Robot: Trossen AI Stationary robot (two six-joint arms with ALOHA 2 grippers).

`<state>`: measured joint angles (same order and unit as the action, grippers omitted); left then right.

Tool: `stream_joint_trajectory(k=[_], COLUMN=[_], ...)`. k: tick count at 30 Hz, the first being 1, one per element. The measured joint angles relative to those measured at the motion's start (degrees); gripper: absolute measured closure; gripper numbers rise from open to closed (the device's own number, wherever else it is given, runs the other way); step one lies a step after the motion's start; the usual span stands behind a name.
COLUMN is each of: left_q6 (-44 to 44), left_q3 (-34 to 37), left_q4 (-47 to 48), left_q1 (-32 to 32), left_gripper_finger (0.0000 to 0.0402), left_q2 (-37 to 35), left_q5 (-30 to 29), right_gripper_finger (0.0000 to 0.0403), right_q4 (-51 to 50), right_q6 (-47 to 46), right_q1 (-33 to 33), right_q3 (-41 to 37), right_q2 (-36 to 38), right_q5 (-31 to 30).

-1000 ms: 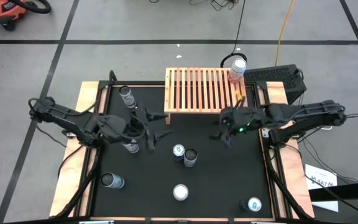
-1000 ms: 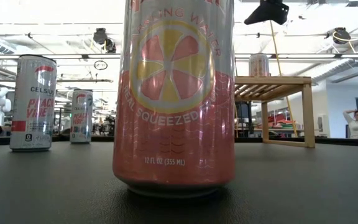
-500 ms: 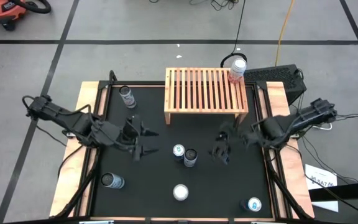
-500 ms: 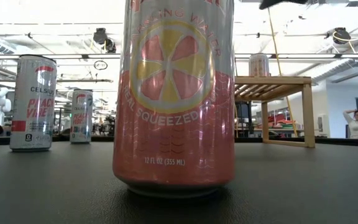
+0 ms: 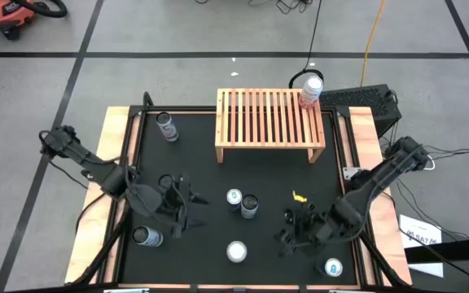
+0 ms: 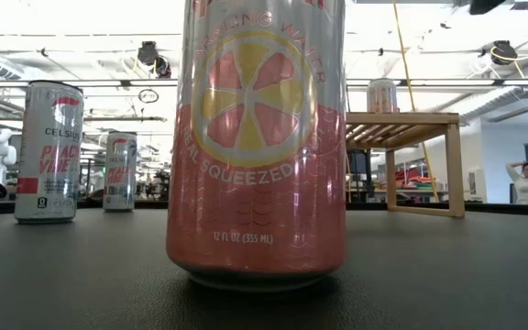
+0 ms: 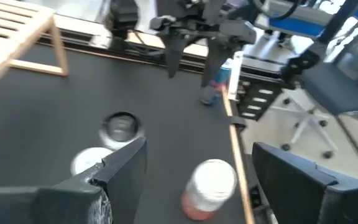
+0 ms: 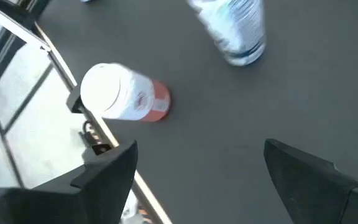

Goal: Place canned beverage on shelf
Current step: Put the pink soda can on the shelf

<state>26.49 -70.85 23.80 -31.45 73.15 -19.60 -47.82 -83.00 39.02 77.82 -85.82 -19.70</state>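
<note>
Both arms have pulled back from the low light-wood slatted shelf (image 5: 269,122) toward the near side of the black table (image 5: 210,175). The right gripper (image 5: 296,231) is spread wide and empty, and so is the left gripper (image 5: 182,206). One pink and white drink can (image 5: 310,89) already stands on the shelf's far right corner. The arms are probably going for another can. A white-topped can with a red band (image 5: 236,251) stands between the grippers, and two more cans (image 5: 242,201) stand close together nearby.
</note>
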Motion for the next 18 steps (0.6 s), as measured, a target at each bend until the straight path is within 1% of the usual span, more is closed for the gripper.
stream_joint_trajectory(k=[6,11,18], left_q6=[0.12,-2.25,-4.00], left_q3=[0.00,0.02,0.02], left_q4=[-4.95,-8.81,-12.06], left_q1=[-3.39,-5.52,-6.18], left_gripper_finger=[0.0111,0.0111,0.0111], left_q2=[6.39,10.78,16.48], left_q5=[1.75,2.59,2.39], right_gripper_finger=[0.0067,0.0067,0.0067], right_q4=[7.09,7.11,7.04], right_q6=[-2.45,-2.57,0.20], right_q1=[2.07,3.11,3.45], right_q3=[0.03,0.20,0.20], right_q2=[-3.14,-3.23,-3.23], right_q5=[-0.76,-4.09,-4.52])
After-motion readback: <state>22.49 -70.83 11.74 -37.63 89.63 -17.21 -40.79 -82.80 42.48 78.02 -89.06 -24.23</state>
